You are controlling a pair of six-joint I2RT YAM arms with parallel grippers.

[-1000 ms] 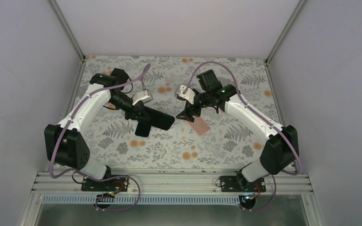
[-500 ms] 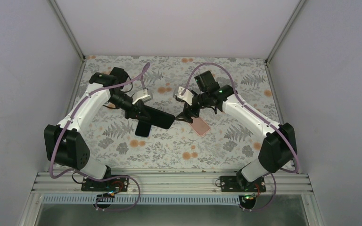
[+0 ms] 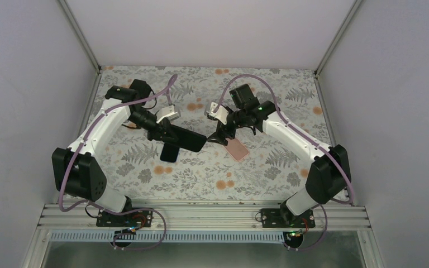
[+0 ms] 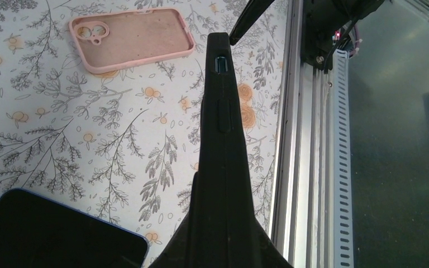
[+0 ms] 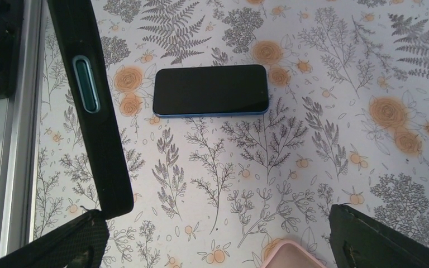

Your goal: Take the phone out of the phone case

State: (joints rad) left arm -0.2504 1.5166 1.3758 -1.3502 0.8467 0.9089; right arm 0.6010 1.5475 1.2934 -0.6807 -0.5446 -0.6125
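Phone case (image 3: 187,139), black: clamped edge-on in left claw (image 3: 167,133); long axis runs toward right claw (image 3: 218,137), fingers apart, which we judge nearly touching.

— What moves?
— The right gripper (image 3: 219,137) slides left, toward the tip of the black phone case (image 3: 188,139). The gap between them shrinks to almost nothing.
— And the right arm (image 3: 296,135) behind it?
— Its elbow swings left too, and the wrist leans in. The case itself edges slightly up and left with the left gripper (image 3: 166,132).
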